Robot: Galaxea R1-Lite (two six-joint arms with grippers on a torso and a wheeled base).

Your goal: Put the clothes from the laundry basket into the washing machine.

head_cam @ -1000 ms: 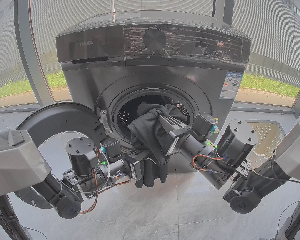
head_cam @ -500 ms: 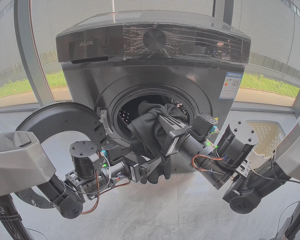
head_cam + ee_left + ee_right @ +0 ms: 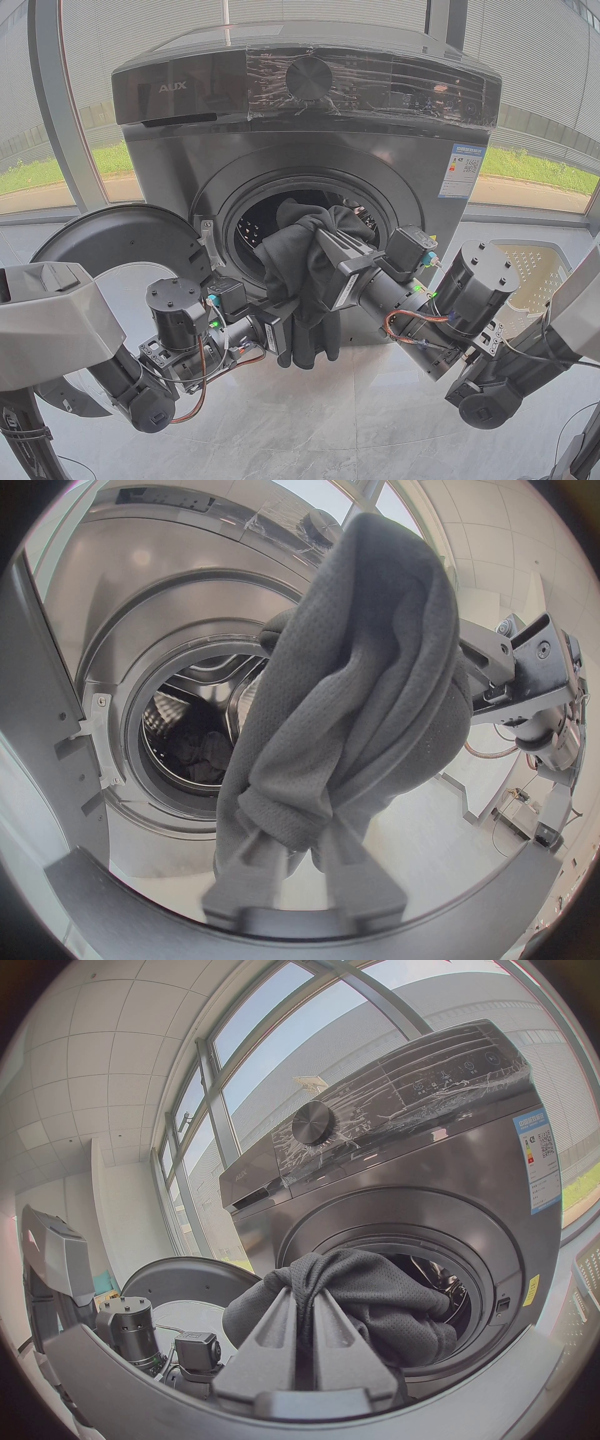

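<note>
Washing machine (image 3: pixel 300 150) gapes open, the dark garment (image 3: pixel 300 262) draped at its mouth, clamped up top by the right gripper (image 3: pixel 320 237) and at its hanging tail by the left gripper (image 3: pixel 291 315); release too early and, I judge, that tail could slide back out.

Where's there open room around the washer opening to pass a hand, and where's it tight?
Free: the left part of the drum mouth, beside the dark garment, and the bare floor before it. Crowded: the mouth's middle and lower rim, where the right gripper and left gripper hold the garment.
</note>
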